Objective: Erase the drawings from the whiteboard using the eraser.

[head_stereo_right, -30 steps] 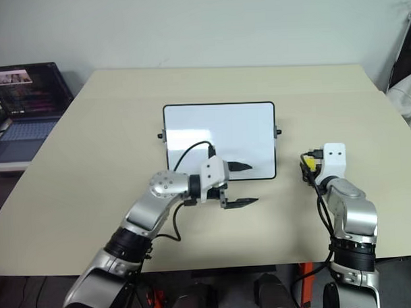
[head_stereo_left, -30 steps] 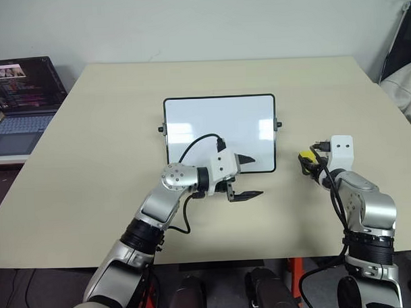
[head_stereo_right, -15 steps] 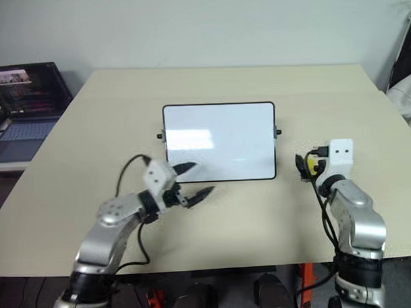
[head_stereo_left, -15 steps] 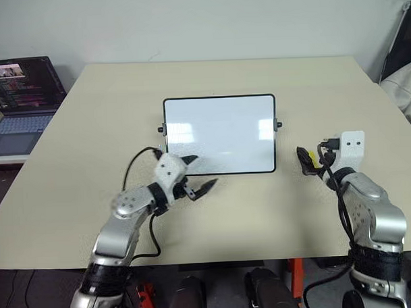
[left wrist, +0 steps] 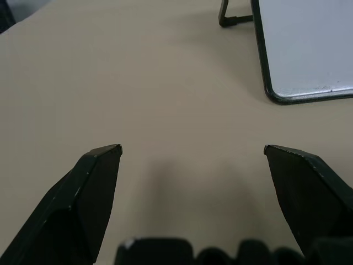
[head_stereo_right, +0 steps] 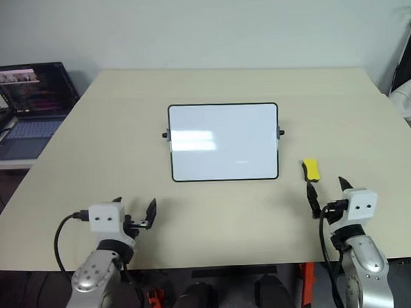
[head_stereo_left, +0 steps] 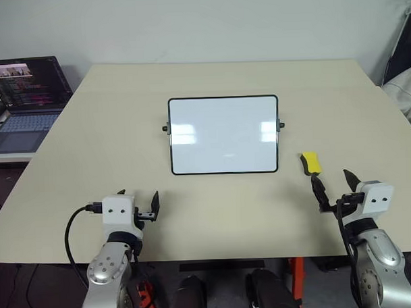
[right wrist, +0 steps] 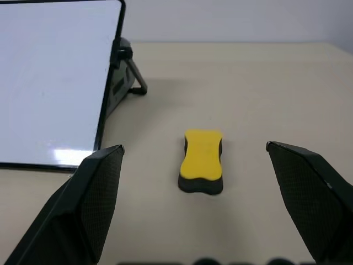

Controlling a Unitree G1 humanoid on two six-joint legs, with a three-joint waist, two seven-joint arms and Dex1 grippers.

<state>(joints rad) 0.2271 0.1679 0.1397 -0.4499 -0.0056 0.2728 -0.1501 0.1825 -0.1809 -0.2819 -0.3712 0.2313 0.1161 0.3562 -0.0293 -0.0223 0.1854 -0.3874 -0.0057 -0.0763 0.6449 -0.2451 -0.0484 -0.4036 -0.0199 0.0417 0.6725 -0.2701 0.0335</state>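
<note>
1. Left eye view: my left gripper [head_stereo_left: 136, 204] has swung off the whiteboard [head_stereo_left: 224, 134] back to the near desk [head_stereo_left: 70, 152] edge, fingers apart, empty. My right gripper [head_stereo_left: 335, 186] has let go of the eraser [head_stereo_left: 310, 162] and drawn back, jaws wide. I see no drawings on the board, so I judge the wiping done.
2. Left wrist view: both fingers spread over bare desk, the board's corner ahead.
3. Right wrist view: the eraser lies flat, yellow side up, just beside the board's short side, ahead of my spread fingers.
</note>
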